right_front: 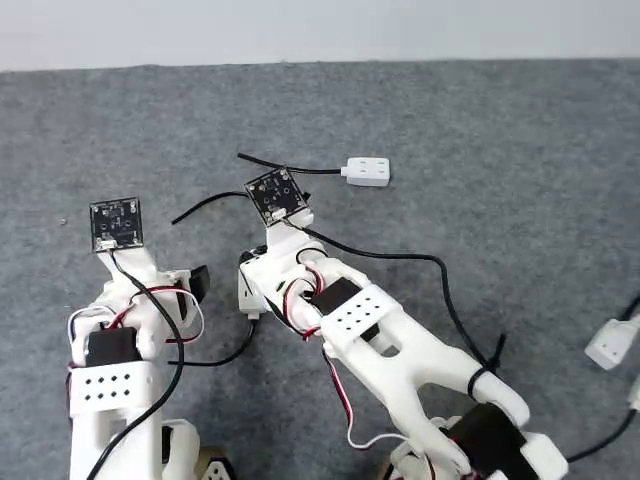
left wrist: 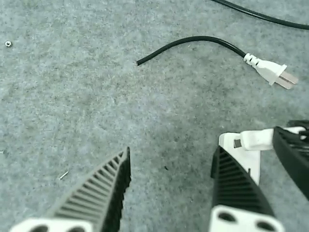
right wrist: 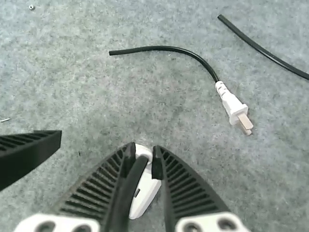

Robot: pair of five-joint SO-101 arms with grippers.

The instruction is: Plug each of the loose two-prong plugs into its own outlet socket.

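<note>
Currently right jaws clamp a white plug [right wrist: 146, 189]; left jaws gape open

Place: robotics lab or workshop test setup
Surface: bench [right_front: 520, 120] covered in grey felt
Backdrop: bare pale wall [right_front: 320, 30]
Clutter: cut-off cable [left wrist: 183, 42], stray nut [left wrist: 7, 44]

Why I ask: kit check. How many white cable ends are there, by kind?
Pronged plug: 1
Socket: 2
Piece in right pincer: 1
Unclear edge pieces: 2
Total: 6
</note>
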